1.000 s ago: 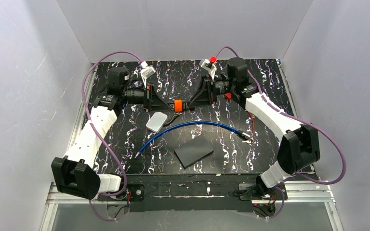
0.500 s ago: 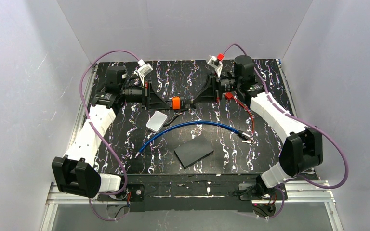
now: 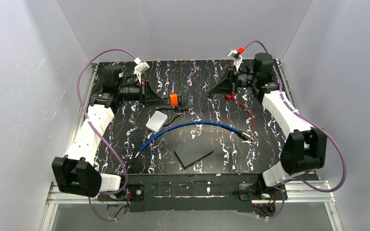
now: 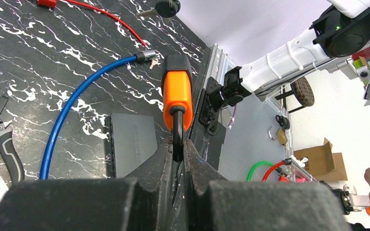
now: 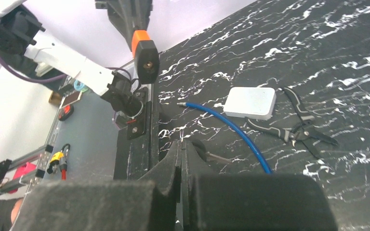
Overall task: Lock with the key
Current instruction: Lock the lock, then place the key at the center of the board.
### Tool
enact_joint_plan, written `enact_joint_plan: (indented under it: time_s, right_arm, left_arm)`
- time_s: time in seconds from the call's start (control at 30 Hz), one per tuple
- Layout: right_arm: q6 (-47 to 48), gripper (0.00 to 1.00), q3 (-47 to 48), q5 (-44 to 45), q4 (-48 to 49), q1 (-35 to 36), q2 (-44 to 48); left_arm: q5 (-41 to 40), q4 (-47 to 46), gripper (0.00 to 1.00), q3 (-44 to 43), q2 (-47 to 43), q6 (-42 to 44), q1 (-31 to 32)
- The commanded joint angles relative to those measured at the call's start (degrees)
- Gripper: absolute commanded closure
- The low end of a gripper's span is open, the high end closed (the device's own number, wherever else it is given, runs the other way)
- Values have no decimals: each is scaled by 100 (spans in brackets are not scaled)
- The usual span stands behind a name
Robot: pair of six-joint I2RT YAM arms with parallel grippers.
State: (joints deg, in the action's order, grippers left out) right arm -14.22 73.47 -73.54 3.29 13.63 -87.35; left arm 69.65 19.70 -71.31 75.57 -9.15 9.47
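Bright-blue cable lies loose in a shallow arc across the middle of the black marbled surface. One dark metal end points right, the other near left. At far left, the left gripper has its fingers clamped on the black shackle of an orange-and-black padlock. At far right, the right gripper has its fingers pressed together; whether they pinch anything is unclear. A white box and a grey panel lie beside the cable.
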Motion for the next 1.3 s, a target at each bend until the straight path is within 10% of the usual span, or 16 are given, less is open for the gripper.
enact_joint_plan:
  time_s: [0.0, 0.17, 0.33, 0.77, 1.27]
  right_arm:
    - [-133, 99, -50, -182, 236, -281, 216]
    - [85, 99, -16, 148, -153, -899, 49]
    - [2082, 99, 752, 1382, -2618, -1076, -391]
    - [1777, 99, 1668, 4154, -1856, 335, -1789]
    - [1466, 99, 3193, 5146, -1217, 913, -3765]
  left_arm:
    - [202, -217, 100, -175, -23, -82, -25]
    - [131, -125, 100, -147, -6, 15, -25]
    - [72, -58, 100, -100, -12, 84, -17]
    - [-502, 455, 100, -249, 211, 259, -368]
    - [-862, 788, 100, -189, 421, 647, -611]
